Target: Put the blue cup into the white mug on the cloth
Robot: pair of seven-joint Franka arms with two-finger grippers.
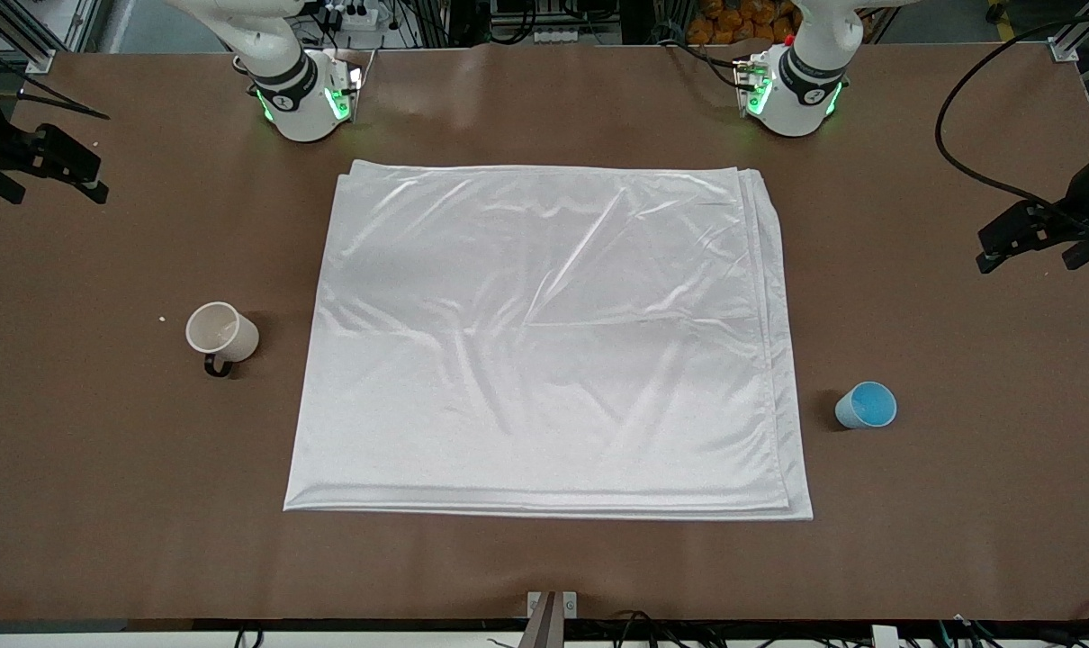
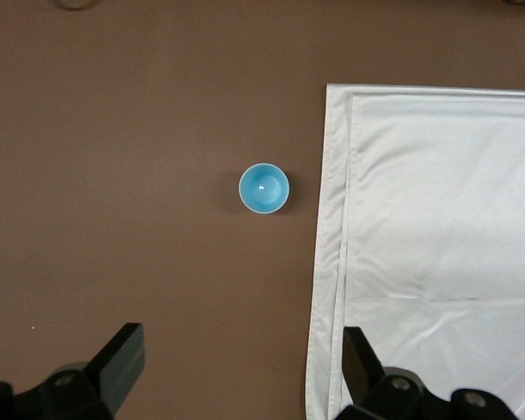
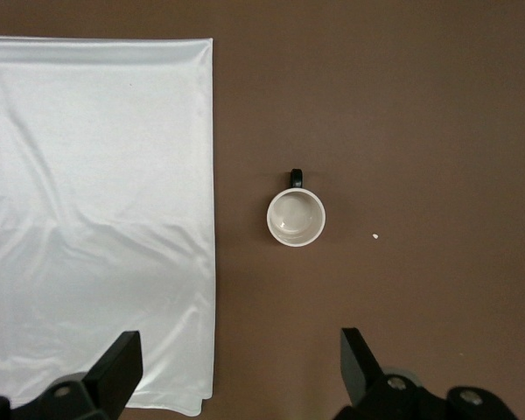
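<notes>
The blue cup stands upright on the bare brown table beside the cloth, toward the left arm's end. The white mug stands upright on the table off the cloth's edge toward the right arm's end, its black handle pointing at the front camera. My left gripper hangs open and empty high over the table near the cup. My right gripper hangs open and empty high over the table near the mug.
A small white crumb lies on the table beside the mug. A black cable loops above the table at the left arm's end. A metal bracket sits at the table's front edge.
</notes>
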